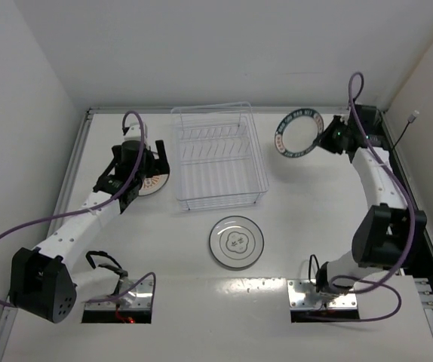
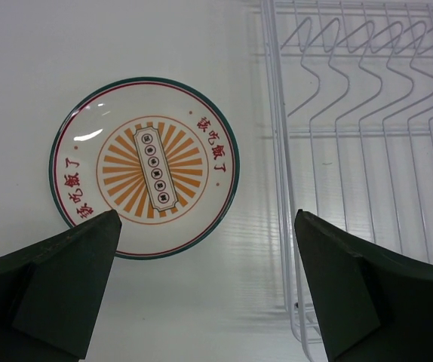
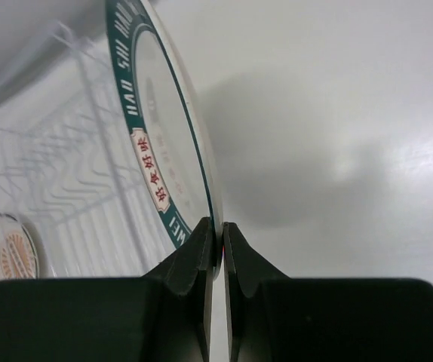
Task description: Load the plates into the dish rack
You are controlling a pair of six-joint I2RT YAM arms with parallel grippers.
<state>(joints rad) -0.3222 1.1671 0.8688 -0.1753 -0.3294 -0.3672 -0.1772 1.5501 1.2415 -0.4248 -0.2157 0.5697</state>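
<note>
On the white table (image 1: 314, 226), our R gripper (image 3: 218, 230) pinches the teal-rim plate (image 3: 164, 151) by its edge, fingers (image 3: 194, 264) nearly closed. Our L gripper (image 2: 207, 219) hangs wide open, holding nothing, w/ the orange plate (image 2: 145, 167) below it, nearer the left finger.

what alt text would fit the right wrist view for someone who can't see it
The right pincer is shut on the rim of the teal-rimmed plate, holding it on edge above the white table. Left of it lies the wire dish rack, with the orange-centred plate beyond it.

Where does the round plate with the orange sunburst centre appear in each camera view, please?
Top external: orange-centred plate left of the clear wire dish rack, partly hidden.
Left wrist: centre-left, in plain view.
Right wrist: bottom-left corner, beyond rack wires.
Shared landmark: the dish rack.
</note>
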